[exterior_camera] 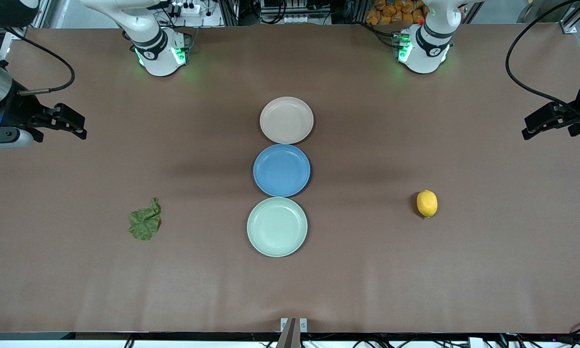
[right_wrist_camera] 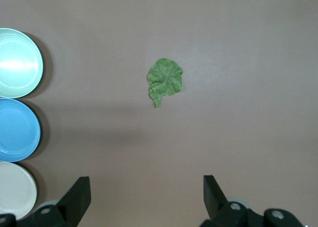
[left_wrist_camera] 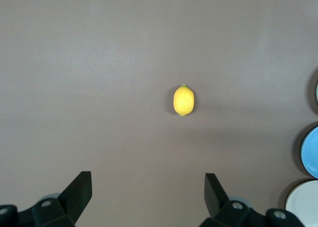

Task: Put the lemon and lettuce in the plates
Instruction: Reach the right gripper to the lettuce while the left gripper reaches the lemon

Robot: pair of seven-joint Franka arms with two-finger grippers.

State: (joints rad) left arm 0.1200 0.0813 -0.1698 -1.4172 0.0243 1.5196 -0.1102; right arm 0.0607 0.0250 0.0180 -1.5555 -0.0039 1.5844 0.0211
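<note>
The yellow lemon [exterior_camera: 426, 203] lies on the brown table toward the left arm's end; it also shows in the left wrist view [left_wrist_camera: 184, 100]. The green lettuce [exterior_camera: 145, 221] lies flat toward the right arm's end and shows in the right wrist view [right_wrist_camera: 165, 79]. The beige-pink plate [exterior_camera: 286, 120] and the mint green plate [exterior_camera: 276, 226] sit empty at the table's middle. My left gripper [exterior_camera: 526, 129] [left_wrist_camera: 148, 180] is open and empty over the table's left-arm end. My right gripper [exterior_camera: 83, 128] [right_wrist_camera: 146, 182] is open and empty over the right-arm end.
A blue plate [exterior_camera: 281, 170] sits empty between the two pale plates, touching both, so the three form a line. The green plate is nearest the front camera, the beige one farthest. Black cables hang at both ends of the table.
</note>
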